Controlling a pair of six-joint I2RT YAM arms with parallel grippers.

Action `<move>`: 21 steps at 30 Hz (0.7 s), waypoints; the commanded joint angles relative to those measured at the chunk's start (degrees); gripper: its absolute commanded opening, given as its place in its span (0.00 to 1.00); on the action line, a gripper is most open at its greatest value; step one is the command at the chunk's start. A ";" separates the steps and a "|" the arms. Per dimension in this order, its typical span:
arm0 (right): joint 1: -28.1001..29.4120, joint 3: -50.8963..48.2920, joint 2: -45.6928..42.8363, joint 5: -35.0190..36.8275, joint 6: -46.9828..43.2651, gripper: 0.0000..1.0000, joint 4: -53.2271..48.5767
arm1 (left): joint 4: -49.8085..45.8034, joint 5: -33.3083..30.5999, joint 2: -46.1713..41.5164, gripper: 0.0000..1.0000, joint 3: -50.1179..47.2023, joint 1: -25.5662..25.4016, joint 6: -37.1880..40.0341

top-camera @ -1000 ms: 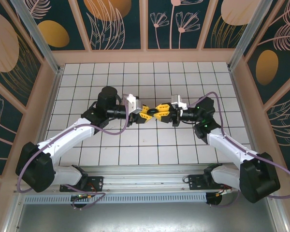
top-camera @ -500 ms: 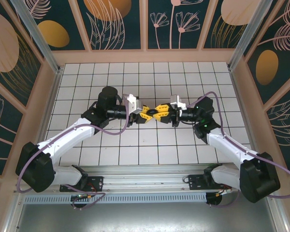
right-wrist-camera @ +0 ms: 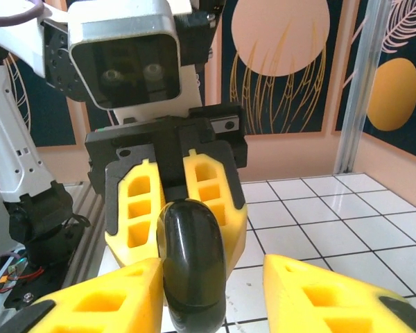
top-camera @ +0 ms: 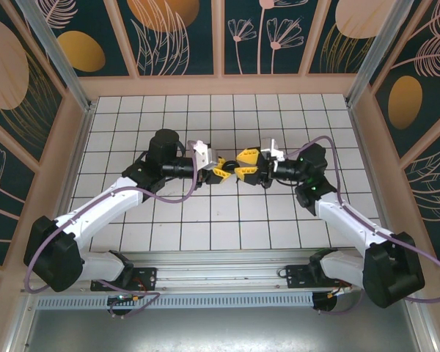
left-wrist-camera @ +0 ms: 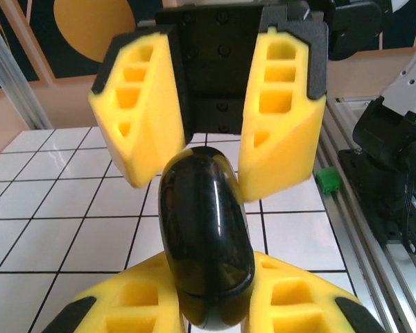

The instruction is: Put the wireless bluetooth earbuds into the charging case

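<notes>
Glossy black, the charging case (left-wrist-camera: 206,236) hangs in the air over the middle of the desk (top-camera: 169,117). It looks closed, so I can't tell whether the earbuds are inside. Left jaws are clenched on its near end. And there: the right jaws, closed on it a second ago, have just let go, their yellow fingers (left-wrist-camera: 281,125) spread around its far end. I read that as a handover to the left arm. There's no brand or lettering I can read.

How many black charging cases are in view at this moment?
1. The black case is clamped in the left gripper, its far end inside the open right gripper. Others could be hidden beneath the arms.
</notes>
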 commanded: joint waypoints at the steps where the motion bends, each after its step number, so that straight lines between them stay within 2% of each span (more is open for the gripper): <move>1: -1.10 2.88 0.16 4.07 1.24 0.44 1.30 | -2.76 2.12 0.29 0.14 0.21 -0.46 1.97; 12: -1.39 3.47 0.00 7.75 1.52 0.45 -2.31 | -1.06 1.75 0.32 0.13 -1.89 -0.52 1.97; 21: -1.98 5.74 -1.13 8.50 -2.31 0.46 -10.76 | 4.74 0.45 0.86 0.13 -4.33 -0.45 -1.32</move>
